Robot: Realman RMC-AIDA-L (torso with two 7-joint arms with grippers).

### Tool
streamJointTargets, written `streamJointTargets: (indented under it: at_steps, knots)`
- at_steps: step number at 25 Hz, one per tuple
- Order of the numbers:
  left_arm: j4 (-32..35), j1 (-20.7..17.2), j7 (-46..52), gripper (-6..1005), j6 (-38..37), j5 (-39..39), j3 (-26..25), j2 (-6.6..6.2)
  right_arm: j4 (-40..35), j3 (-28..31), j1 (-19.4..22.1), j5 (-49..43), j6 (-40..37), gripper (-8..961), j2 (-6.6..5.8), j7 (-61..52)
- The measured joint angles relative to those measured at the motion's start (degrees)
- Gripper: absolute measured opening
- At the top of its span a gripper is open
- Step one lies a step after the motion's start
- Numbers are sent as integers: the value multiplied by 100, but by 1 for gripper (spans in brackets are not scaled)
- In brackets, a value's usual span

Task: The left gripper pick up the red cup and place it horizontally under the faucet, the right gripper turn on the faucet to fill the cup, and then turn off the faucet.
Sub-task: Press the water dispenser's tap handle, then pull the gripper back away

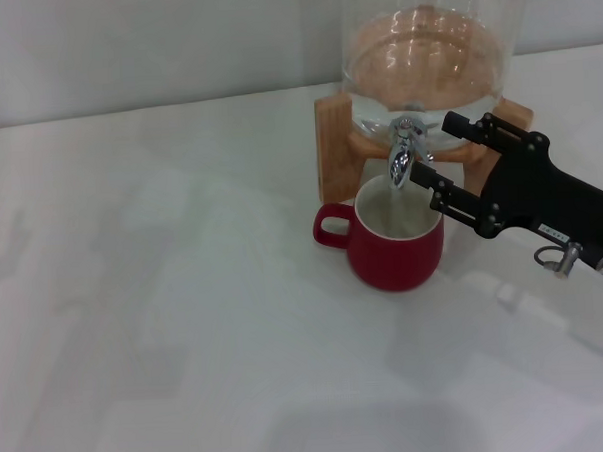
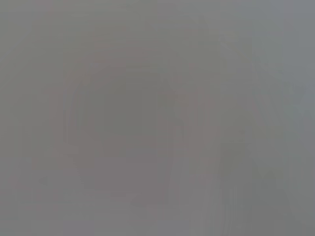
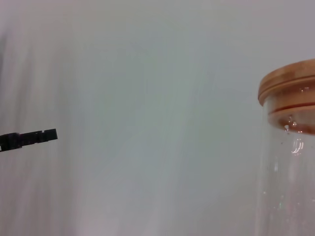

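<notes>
Head view: red cup (image 1: 395, 242) stands upright on the white table (image 1: 166, 322), directly under the faucet (image 1: 403, 151), handle pointing to the robot's left. Faucet is fitted to a glass jar (image 1: 429, 40) on a wooden stand (image 1: 337, 159). Right gripper (image 1: 442, 165) comes in from the right; its two long fingers are spread, one by the lever side of the faucet, the other just over the cup's far rim, with nothing clamped between them as far as I can see. Whether a finger touches the lever is unclear. Cup inside looks pale and glossy, maybe water in it, level hard to read. Left gripper not in view here.

Left wrist view: flat grey blur, nothing readable; can't tell the left gripper's state.

Right wrist view: top of the jar with its wooden lid (image 3: 290, 98) at one edge, plain wall behind, one black fingertip (image 3: 29, 138) poking in from the opposite edge. Cup and faucet not visible.

Risks: lower finger sits close to the cup rim, so a swing at the lever could nudge or tip the cup. If the lever stays open too long, the cup overflows onto the table. A slipped contact on the small lever leaves the tap running.
</notes>
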State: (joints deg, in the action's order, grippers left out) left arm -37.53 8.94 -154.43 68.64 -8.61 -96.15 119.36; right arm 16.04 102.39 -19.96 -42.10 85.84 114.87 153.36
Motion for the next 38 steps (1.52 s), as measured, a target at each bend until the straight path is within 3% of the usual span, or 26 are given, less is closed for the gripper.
streamJointTargets:
  at_steps: [25, 38]
  knots:
    - [0, 38, -9, 852, -9, 0, 0, -10, 23, 3, -22, 73, -87, 614, 0, 11]
    - [0, 47, -7, 852, -9, -1, 0, -9, 19, 312, 36, 76, -148, 612, -43, 52]
